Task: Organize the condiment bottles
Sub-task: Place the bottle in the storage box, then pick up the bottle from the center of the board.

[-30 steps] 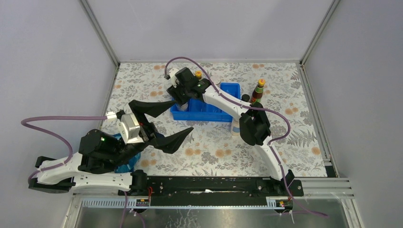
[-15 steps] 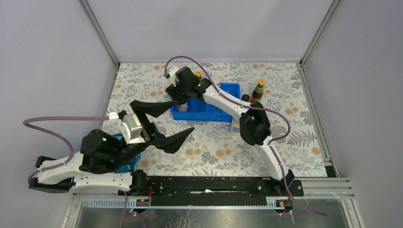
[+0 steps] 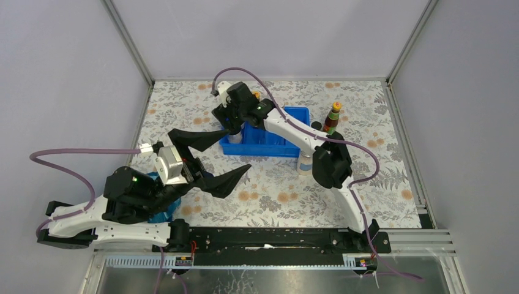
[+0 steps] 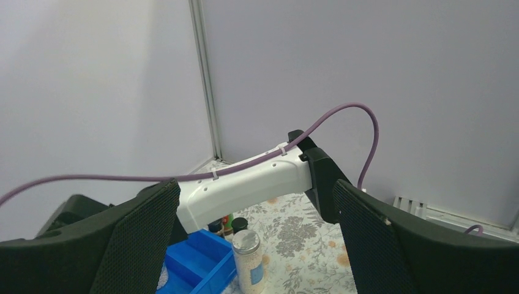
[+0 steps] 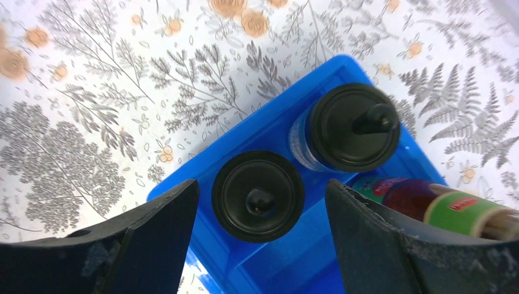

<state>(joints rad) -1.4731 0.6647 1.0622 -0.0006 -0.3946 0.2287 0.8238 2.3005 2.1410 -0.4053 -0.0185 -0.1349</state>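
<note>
Now the right claw hangs open, a black-domed bottle just under it in the blue tray, so fetching another comes next.

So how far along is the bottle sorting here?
Done: two black-domed bottles stand in the blue tray, a red-labelled bottle beside them. In hand: nothing, right fingers open around one. Remaining: yellow-capped bottle and silver-lidded jar outside the tray.

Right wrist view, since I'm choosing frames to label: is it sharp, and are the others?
Right wrist: both black-domed bottles crisp, no glare. Left wrist: silver-lidded jar clear enough, wall evenly lit. Top external: even light, faint shadows.
</note>
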